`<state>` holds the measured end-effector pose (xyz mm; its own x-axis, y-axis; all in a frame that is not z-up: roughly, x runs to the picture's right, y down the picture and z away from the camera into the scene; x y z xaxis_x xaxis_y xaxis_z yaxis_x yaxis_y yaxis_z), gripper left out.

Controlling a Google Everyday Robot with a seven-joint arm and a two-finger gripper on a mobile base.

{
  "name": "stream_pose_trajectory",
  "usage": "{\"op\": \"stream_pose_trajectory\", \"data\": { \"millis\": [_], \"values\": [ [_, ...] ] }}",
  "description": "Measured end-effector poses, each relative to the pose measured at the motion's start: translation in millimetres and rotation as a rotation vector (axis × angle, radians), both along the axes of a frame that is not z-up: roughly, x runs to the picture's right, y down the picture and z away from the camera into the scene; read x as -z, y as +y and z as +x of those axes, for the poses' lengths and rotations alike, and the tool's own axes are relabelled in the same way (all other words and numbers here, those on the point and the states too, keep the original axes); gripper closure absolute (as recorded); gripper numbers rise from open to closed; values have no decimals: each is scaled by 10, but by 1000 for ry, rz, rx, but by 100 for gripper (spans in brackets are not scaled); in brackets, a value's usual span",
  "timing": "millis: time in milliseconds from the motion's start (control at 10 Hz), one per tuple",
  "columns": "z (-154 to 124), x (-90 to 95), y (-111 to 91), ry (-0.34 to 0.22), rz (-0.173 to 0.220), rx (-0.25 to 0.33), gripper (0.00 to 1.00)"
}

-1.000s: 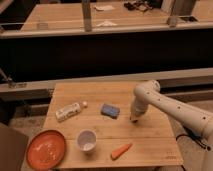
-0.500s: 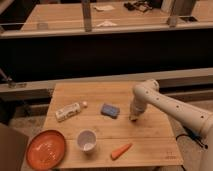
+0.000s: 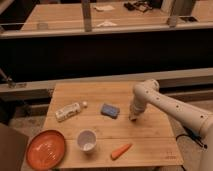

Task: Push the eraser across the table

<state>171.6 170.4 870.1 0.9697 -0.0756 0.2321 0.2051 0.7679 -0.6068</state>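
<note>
A blue eraser (image 3: 109,110) lies flat near the middle of the wooden table (image 3: 150,137). My gripper (image 3: 133,117) points down at the tabletop a short way to the right of the eraser, with a small gap between them. The white arm (image 3: 165,104) reaches in from the right edge of the view.
A white bottle (image 3: 68,111) lies on its side left of the eraser. A white cup (image 3: 87,140) stands in front, an orange plate (image 3: 46,149) sits at the front left corner, and a carrot (image 3: 121,151) lies near the front edge. Another wooden table stands behind the table.
The gripper has stayed almost in place. The eraser and the other objects have not moved.
</note>
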Motion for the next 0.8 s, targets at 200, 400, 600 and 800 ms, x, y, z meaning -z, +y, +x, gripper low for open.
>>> {"op": "stream_pose_trajectory", "data": {
  "millis": [200,400,600,800],
  "values": [
    [-4,-75,-19,-4,9,-11,100],
    [4,-47,-34,-4,8,-8,100],
    [4,-41,-38,-4,6,-6,100],
    [2,-122,-60,-8,16,-19,100]
  ]
}}
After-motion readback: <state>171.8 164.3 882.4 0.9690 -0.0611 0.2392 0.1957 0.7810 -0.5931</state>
